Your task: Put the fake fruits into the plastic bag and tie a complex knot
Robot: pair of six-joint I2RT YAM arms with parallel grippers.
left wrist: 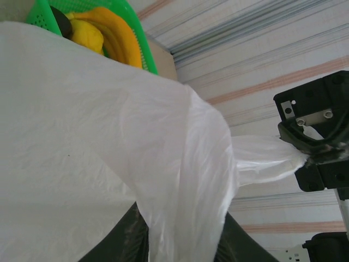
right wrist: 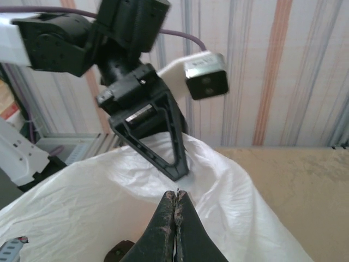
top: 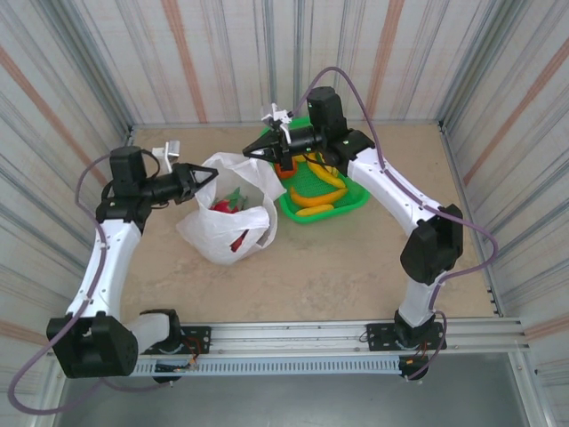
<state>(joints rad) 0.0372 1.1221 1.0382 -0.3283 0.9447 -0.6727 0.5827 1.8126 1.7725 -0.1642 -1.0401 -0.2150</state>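
The white plastic bag stands on the table with its mouth held wide between both grippers. Red fake fruits show through the mouth. My left gripper is partly open at the bag's left rim; film hangs between its dark fingers. My right gripper is shut on the right rim, and a stretched tongue of film runs into its tips. In the right wrist view its tips press together just short of the left gripper. Yellow bananas lie in the green basket. The knot is out of view.
The green basket stands at the back, right of the bag, under the right arm, and also holds an orange piece. In the left wrist view its rim rises behind the bag. Striped walls close the table on three sides. A metal rail runs along the near edge.
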